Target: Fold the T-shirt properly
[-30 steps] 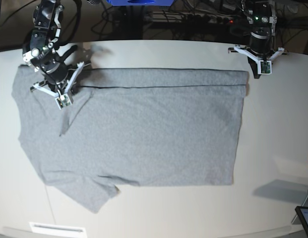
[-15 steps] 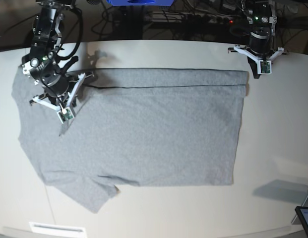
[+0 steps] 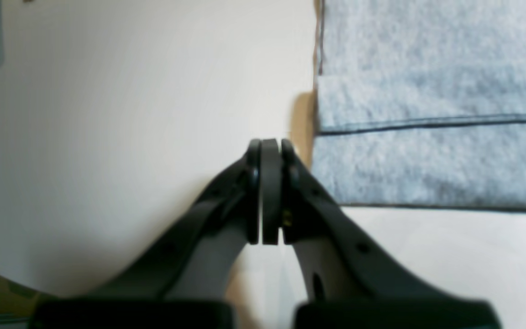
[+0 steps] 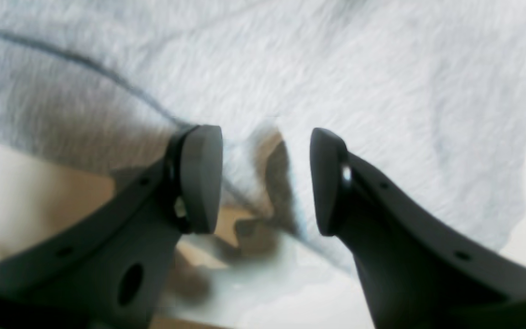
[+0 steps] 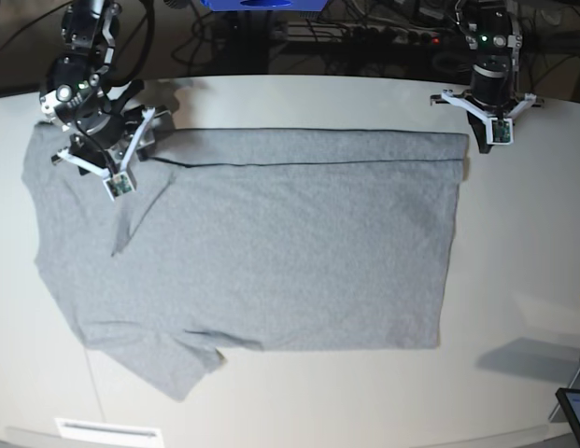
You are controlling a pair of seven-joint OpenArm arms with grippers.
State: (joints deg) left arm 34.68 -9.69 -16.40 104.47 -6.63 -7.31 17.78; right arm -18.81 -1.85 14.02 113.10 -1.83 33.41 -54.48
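One garment, the heather-grey T-shirt (image 5: 261, 247), lay spread plain side up on the white table (image 5: 514, 271), with its far long edge already turned over into a narrow folded band (image 5: 318, 147) running from the shoulder region to the hem corner. Compared with a second before, the right gripper (image 4: 265, 180) had parted its jaws and lifted slightly off the cloth near the sleeve end of that band; no fabric was pinched between its pads (image 4: 201, 178), so the edge it had carried appeared to have been released in place. This suggested that the first lengthwise fold was complete and the opposite long edge remained to be folded. The left gripper (image 3: 270, 192) was clenched on nothing, poised over bare table just beside the hem corner of the band (image 3: 331, 160), not touching it.
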